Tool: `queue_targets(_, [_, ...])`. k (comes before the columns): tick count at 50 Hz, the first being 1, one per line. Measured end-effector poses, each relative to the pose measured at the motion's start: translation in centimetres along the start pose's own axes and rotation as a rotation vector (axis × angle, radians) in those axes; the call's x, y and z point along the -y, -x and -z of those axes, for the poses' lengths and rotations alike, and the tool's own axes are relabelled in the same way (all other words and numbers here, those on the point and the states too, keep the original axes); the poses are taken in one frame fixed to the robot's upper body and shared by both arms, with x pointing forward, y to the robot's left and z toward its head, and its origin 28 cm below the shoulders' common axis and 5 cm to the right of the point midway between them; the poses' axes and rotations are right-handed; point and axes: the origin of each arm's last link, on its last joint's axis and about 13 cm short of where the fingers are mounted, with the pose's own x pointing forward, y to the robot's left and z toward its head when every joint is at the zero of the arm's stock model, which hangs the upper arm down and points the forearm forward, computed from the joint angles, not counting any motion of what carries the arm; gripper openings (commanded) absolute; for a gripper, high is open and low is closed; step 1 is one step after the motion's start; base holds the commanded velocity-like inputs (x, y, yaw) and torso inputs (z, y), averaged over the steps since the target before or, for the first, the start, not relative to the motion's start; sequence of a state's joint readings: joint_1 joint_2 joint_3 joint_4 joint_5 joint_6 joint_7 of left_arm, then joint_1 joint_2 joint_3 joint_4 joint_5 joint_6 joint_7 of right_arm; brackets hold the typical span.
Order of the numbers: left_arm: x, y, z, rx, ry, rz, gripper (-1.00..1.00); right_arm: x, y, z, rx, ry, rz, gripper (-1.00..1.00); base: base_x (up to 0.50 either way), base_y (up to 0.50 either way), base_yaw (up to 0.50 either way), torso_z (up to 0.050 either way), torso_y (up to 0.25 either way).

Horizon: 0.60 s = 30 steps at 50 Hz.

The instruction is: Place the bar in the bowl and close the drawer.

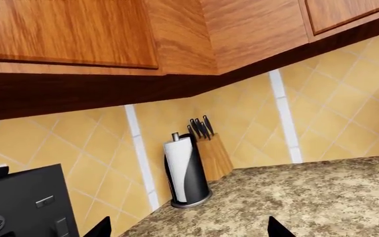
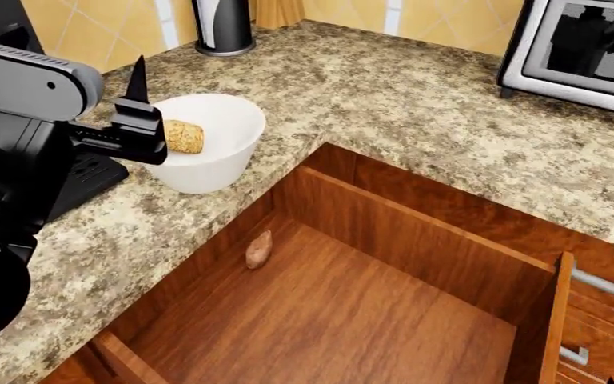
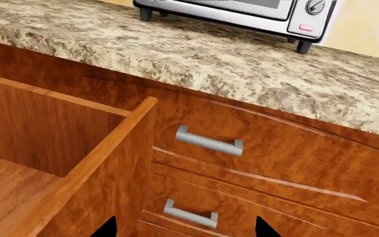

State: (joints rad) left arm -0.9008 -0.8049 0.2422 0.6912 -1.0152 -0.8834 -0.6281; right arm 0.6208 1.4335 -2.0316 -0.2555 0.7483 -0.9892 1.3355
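The bar (image 2: 183,136) lies inside the bowl (image 2: 221,152), which stands on the countertop (image 2: 414,96) at the far left, just beside the open drawer (image 2: 339,312); so we judge the first half done and the closing of the drawer the step in hand. To do it well we should bring one gripper to the drawer's front panel at the right, set it square against the wood, and push straight left under the left counter along the slide, slowly, so the drawer does not rack or slam; the small reddish-brown lump (image 2: 258,250) on the drawer floor may stay where it is. Our left gripper (image 2: 137,108) hovers at the bowl's left rim, just above the counter, its wrist camera looking toward the paper towel holder (image 1: 184,170) and knife block (image 1: 212,153) in the far corner; its jaws stand apart with nothing between them. Our right gripper (image 3: 183,228) hangs low by the drawer's front panel, facing the drawer fronts with silver handles (image 3: 209,142) below the toaster oven (image 3: 242,12); its fingertips show wide apart and empty, so it is the nearer to the push.
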Motion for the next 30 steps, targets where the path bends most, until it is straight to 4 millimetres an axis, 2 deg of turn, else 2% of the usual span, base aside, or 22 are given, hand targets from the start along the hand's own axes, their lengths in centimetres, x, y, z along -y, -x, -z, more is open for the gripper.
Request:
queue_targets(15, [0.0,0.0,0.0,-0.003,-0.005,0.0,1.0,-0.4,-1.7,1.9,-0.045,-0.043,0.004,1.0,0.0,0.0,0.0,0.0,0.0])
queue_targets(30, [-0.1,0.1,0.0,-0.006,-0.007,-0.002,1.0,-2.4,-4.4,3.4,-0.128,-0.271,-0.036,1.0,0.0,0.0,0.0,0.0,0.0])
